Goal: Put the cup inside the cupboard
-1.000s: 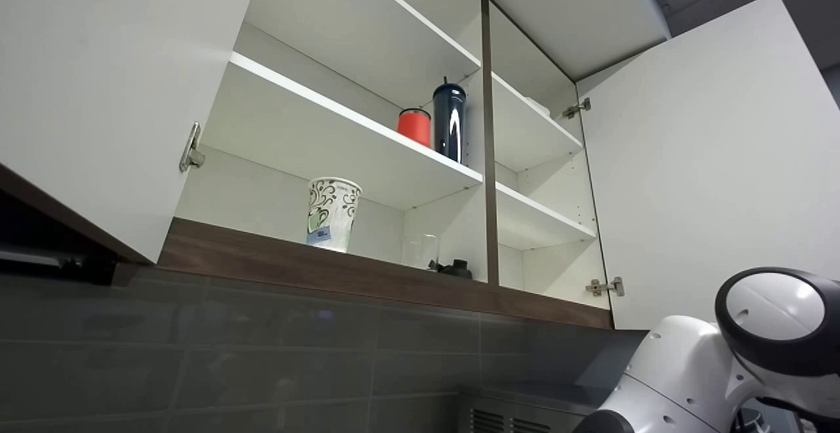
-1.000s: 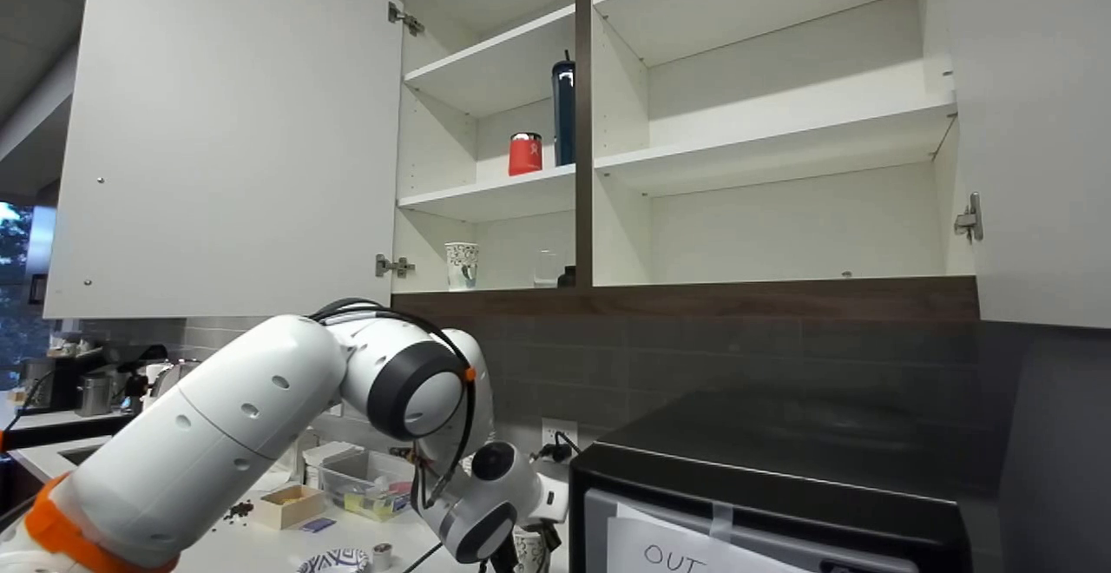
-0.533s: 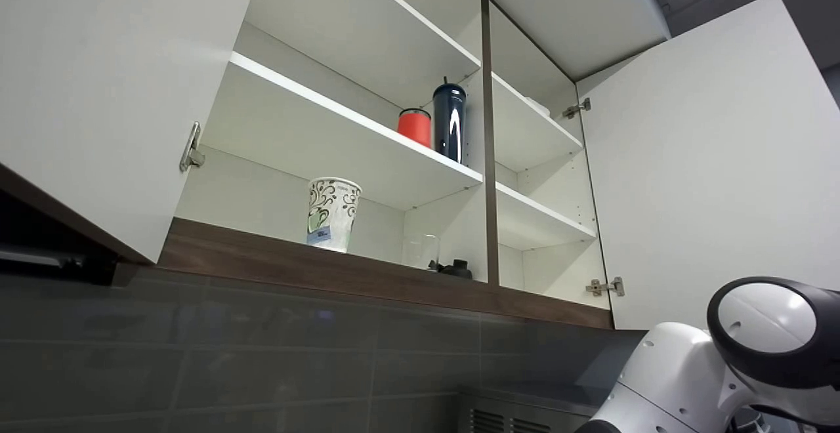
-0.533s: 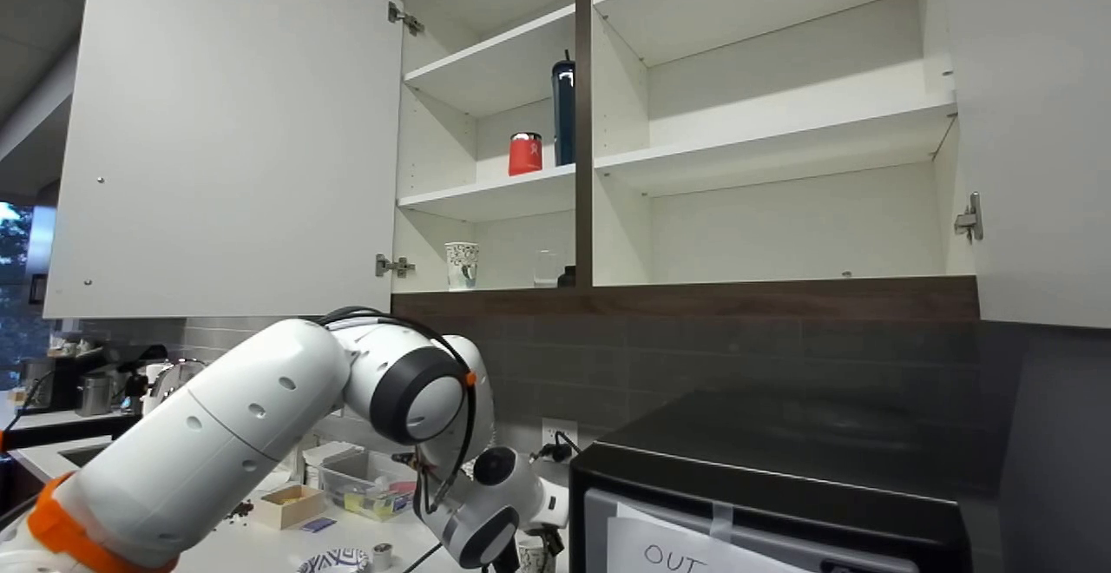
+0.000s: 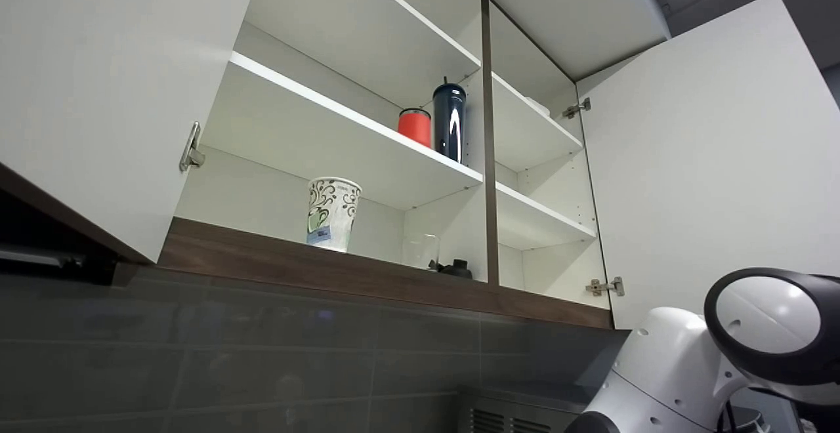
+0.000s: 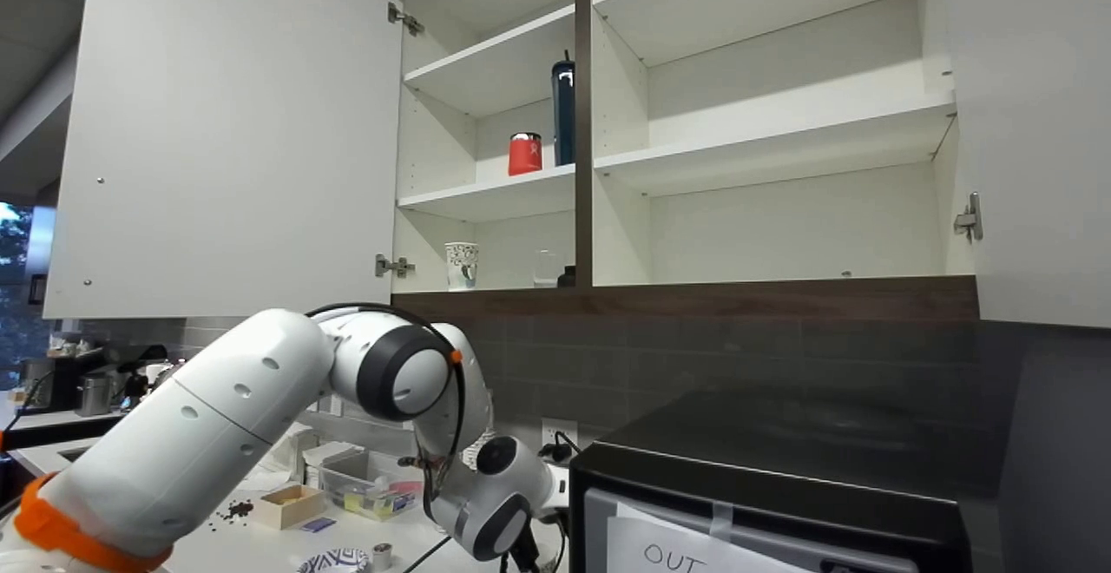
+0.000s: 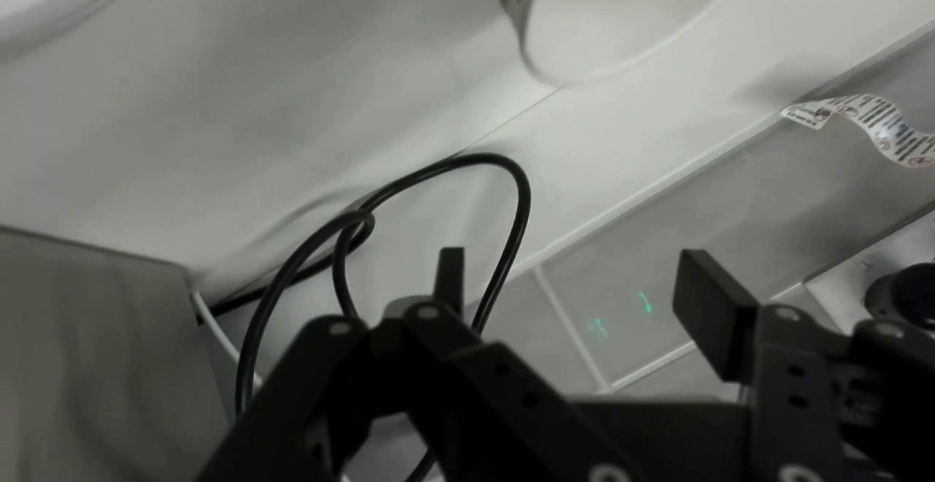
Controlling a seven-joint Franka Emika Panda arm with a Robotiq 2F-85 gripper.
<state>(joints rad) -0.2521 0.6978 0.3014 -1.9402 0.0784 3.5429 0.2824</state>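
The cup [image 7: 621, 22] shows blurred at the top of the wrist view, cut off by the frame, pale with a patterned side. It lies outside my jaws, apart from both fingertips. In the exterior views I cannot make it out clearly. My gripper [image 7: 577, 292] is open, its fingers wide apart with nothing between them. Low in an exterior view, the wrist [image 6: 499, 499] hangs over the counter beside the microwave, the fingers partly cut off. Above is the white cupboard [image 6: 764, 299], both doors swung wide. A whiter green-patterned cup [image 5: 333, 215] stands on its bottom level.
A red tumbler [image 5: 415, 128] and dark blue bottle [image 5: 449, 121] share a cupboard shelf; a clear glass [image 5: 421, 250] stands below. The black microwave [image 6: 764, 451] flanks the gripper. A plastic bin [image 6: 369, 477] sits on the counter. A looped black cable [image 7: 522, 197] runs behind my fingers.
After a slight dip, the arm has risen a little and shifted left in the view that shows the counter. My jaws have spread apart. The cupboard's contents stand where they were.
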